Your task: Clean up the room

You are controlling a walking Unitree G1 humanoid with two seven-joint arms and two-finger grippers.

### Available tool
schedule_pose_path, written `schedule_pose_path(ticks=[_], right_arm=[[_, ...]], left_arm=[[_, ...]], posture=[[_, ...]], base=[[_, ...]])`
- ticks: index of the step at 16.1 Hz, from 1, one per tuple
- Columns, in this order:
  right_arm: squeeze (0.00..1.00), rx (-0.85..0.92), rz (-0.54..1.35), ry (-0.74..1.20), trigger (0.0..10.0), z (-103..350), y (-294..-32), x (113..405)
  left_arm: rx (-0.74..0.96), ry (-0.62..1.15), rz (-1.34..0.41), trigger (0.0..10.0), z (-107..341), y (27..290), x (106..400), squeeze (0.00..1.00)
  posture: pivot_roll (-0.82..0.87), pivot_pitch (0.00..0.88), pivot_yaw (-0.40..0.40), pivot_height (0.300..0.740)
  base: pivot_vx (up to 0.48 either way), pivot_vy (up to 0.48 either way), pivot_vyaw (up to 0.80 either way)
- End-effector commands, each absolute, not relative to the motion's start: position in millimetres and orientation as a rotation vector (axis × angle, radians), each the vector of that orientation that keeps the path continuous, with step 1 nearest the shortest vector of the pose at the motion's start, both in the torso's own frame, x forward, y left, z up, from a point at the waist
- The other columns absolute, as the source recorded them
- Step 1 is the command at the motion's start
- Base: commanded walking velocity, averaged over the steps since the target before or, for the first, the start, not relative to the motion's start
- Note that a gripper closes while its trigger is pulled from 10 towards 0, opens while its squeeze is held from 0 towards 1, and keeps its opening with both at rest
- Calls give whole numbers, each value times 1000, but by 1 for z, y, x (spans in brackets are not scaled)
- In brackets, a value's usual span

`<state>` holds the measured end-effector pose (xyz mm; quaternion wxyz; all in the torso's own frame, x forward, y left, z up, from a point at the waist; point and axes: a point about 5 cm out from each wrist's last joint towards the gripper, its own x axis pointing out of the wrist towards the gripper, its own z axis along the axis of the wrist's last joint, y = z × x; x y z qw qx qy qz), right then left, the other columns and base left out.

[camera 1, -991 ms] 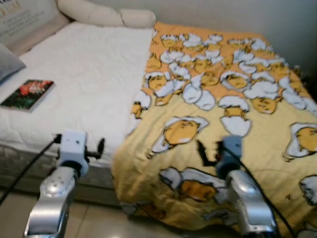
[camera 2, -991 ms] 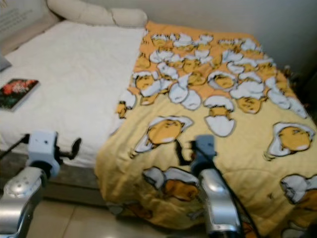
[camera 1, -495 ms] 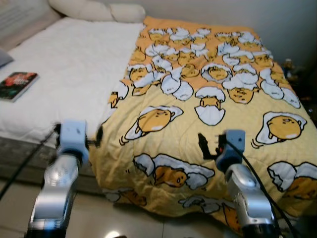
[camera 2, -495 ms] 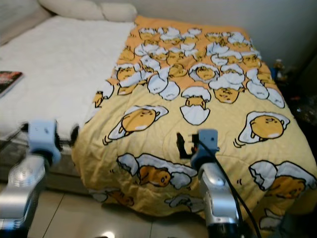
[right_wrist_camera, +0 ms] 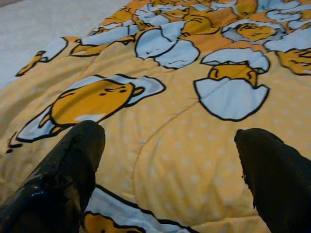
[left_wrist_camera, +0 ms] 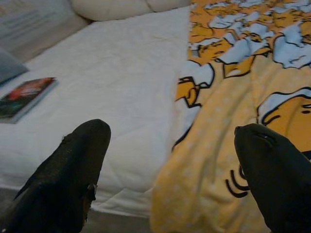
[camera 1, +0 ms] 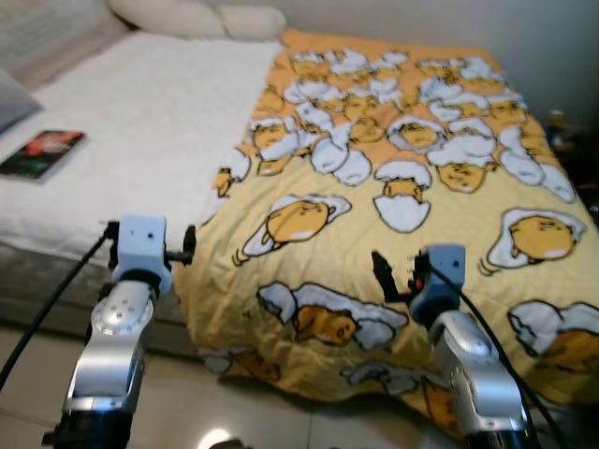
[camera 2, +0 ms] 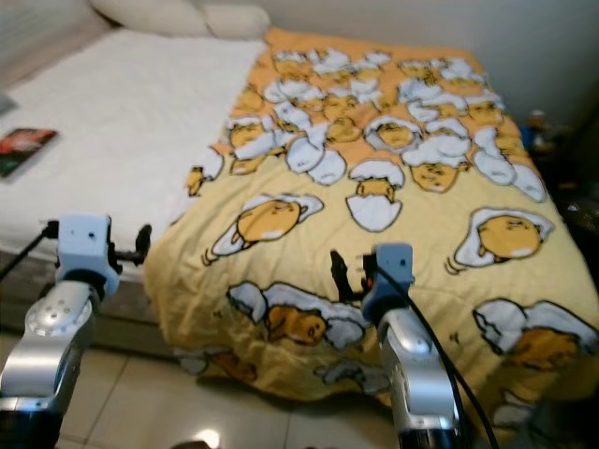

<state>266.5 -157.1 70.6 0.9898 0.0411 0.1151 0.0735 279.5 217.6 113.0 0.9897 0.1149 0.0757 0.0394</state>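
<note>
Blanket [camera 1: 393,187] unmoved since before; both jaws spread wide.

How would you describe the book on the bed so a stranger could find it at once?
Start at the bed's white mattress, the bare half beside the yellow blanket. Near its left edge lies a book: flat, thin and dark-covered with red, the one small thing on the white.

The bed [camera 1: 140,122] runs from the lower left to the top of the frame. A blanket [camera 1: 402,187] covers its right half, its lower edge hanging over the foot of the bed toward the floor [camera 1: 28,374] along the bottom. A book [camera 1: 42,154] lies on the mattress at the left edge. Pillows [camera 1: 197,19] rest at the head, upper left. The left end effector [camera 1: 187,245] sits just beside the blanket's left edge; the right end effector [camera 1: 384,276] is over the blanket, lower centre.
</note>
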Motion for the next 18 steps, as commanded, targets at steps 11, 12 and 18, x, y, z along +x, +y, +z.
schedule_pose_path(ticks=[11,12,18], right_arm=[[0,86,142,222,10000,75,-159,267],[0,86,142,222,10000,75,-159,267],[0,124,126,282,10000,62,-162,254]], left_arm=[[239,143,69,10000,115,215,282,0],[239,143,69,10000,115,215,282,0],[280,174,-27,10000,108,205,278,0]], posture=[[-38,0,-28,740],[-38,0,-28,740],[-32,0,-8,740]], base=[[0,0,0],[0,0,0],[0,0,0]])
